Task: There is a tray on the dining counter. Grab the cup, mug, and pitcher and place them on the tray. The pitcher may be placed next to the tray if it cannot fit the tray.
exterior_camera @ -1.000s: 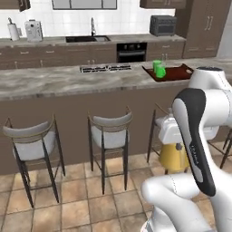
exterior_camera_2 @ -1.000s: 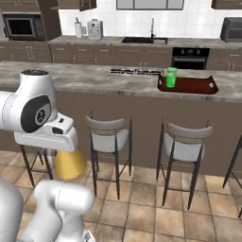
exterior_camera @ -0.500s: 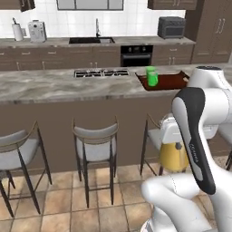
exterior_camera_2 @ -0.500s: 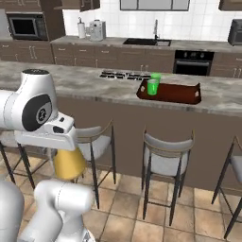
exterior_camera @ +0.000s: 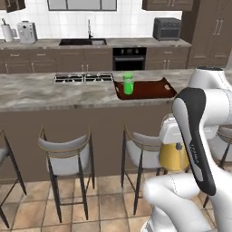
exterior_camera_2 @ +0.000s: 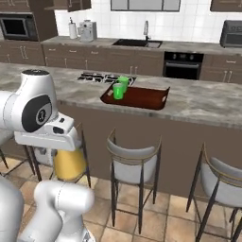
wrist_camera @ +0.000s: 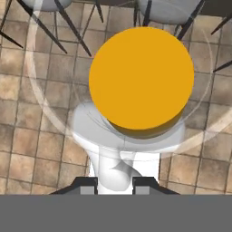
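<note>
Cameras: two behind the arm, one on the hand.
Both base views are looking forward, sharing the distant counter (exterior_camera: 54, 93) and tray (exterior_camera_2: 142, 98); hand view is looking down, close on the pitcher (wrist_camera: 141, 79).

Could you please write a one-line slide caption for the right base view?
White arm carries a clear amber-bodied glass pitcher toward the grey stone dining counter, where two green vessels stand on the reddish-brown tray.

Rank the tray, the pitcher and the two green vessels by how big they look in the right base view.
1. The tray, widest.
2. The pitcher, though it hangs from the gripper near the camera, so nearness inflates it.
3. The cup and mug look alike; I won't rank them.
</note>
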Tool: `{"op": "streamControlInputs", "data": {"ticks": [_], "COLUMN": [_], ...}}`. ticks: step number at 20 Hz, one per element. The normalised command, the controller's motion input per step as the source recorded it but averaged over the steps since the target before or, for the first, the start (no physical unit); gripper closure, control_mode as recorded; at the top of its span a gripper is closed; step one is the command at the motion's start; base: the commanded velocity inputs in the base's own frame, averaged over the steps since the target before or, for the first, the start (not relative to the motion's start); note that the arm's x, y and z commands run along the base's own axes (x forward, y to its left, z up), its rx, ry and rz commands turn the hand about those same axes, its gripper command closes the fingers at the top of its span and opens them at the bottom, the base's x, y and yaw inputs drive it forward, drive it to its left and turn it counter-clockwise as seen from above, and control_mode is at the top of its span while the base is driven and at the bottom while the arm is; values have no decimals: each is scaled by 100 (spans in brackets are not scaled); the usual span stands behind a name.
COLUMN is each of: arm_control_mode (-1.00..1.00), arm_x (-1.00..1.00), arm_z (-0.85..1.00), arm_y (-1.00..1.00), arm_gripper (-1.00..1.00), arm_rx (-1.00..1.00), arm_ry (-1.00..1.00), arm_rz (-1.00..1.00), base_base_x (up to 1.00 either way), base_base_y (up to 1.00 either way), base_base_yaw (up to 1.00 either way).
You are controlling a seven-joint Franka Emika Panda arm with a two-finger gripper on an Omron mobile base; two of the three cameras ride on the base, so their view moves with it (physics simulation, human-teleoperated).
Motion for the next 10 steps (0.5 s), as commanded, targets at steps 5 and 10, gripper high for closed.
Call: {"op": "streamControlInputs", "data": {"ticks": [5,10], "arm_control_mode": [100,100], "arm_x": [0,0], "arm_z": [0,0], "arm_y": [0,0], "arm_gripper": [100,100], "arm_rx": [0,0], "arm_ry": [0,0], "arm_rz": [0,0], "base_base_x": [61,61], "base_base_y": [-65,-39], "base_base_yaw": [5,3]}}
